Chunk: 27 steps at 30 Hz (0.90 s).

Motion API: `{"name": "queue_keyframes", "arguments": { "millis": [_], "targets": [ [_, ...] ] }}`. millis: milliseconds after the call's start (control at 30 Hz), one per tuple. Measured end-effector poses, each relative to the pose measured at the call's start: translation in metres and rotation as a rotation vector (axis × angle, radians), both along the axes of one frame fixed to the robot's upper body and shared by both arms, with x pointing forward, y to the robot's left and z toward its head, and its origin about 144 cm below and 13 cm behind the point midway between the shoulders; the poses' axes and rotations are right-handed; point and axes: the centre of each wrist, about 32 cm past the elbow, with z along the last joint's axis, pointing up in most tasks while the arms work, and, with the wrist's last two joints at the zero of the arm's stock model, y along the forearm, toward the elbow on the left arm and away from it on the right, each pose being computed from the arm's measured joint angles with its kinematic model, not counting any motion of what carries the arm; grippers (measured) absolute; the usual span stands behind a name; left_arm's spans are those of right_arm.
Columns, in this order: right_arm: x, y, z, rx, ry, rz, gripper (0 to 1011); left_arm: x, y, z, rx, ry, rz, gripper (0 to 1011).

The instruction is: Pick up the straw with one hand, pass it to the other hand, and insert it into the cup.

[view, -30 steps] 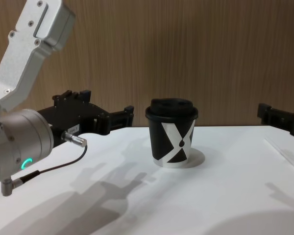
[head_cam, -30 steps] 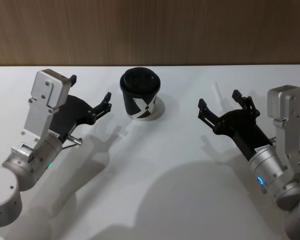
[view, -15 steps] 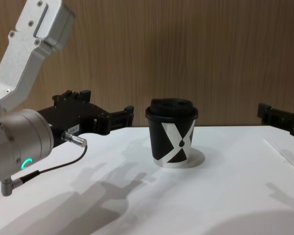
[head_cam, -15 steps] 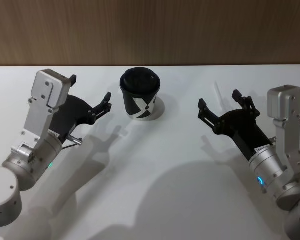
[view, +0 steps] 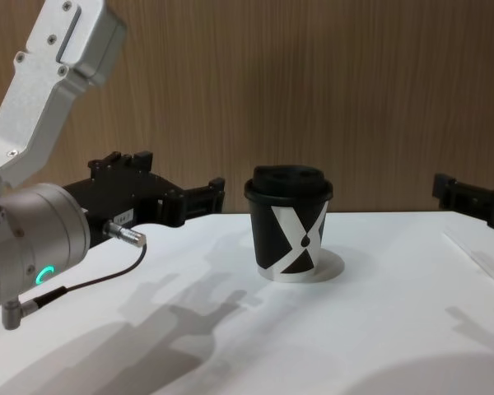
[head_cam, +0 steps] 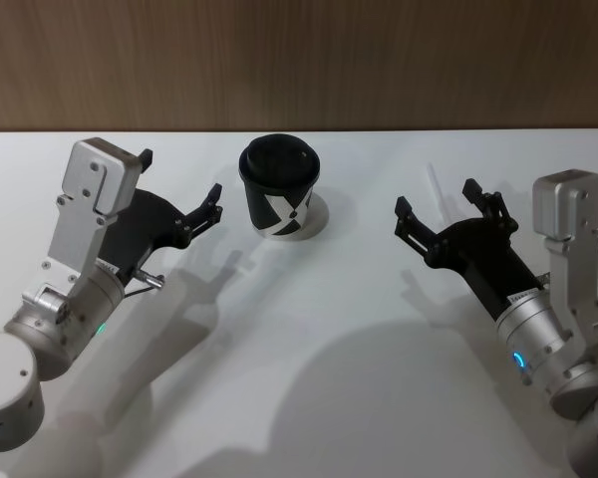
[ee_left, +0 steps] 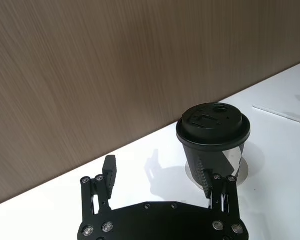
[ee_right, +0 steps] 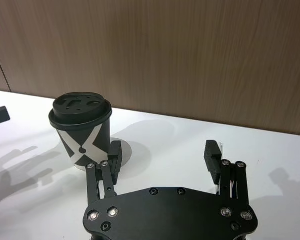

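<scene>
Nothing moved: our right gripper (head_cam: 437, 197) hangs open over the straw (head_cam: 432, 177); left gripper (head_cam: 180, 174) open beside the cup (head_cam: 279, 184), awaiting handover.

White table (head_cam: 359, 289); brown wood-grain wall (head_cam: 299, 60) behind.

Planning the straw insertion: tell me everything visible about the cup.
The cup is small, black, paper-looking, with a white X-like mark and drop on its side and a black domed lid on top. It stands upright on a pale round disc between the left gripper and right gripper, both open and apart from it.
</scene>
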Motion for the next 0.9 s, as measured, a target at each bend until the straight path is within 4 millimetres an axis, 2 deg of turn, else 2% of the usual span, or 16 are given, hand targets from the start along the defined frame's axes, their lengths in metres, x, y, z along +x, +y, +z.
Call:
{"name": "queue_keyframes", "arguments": {
  "millis": [900],
  "targets": [
    [0.0041,0.0000,-0.0028,-0.023,0.052,-0.043,1001,0.0000,0.0000,0.0000,0.000,0.000,0.000,1003]
  ]
}}
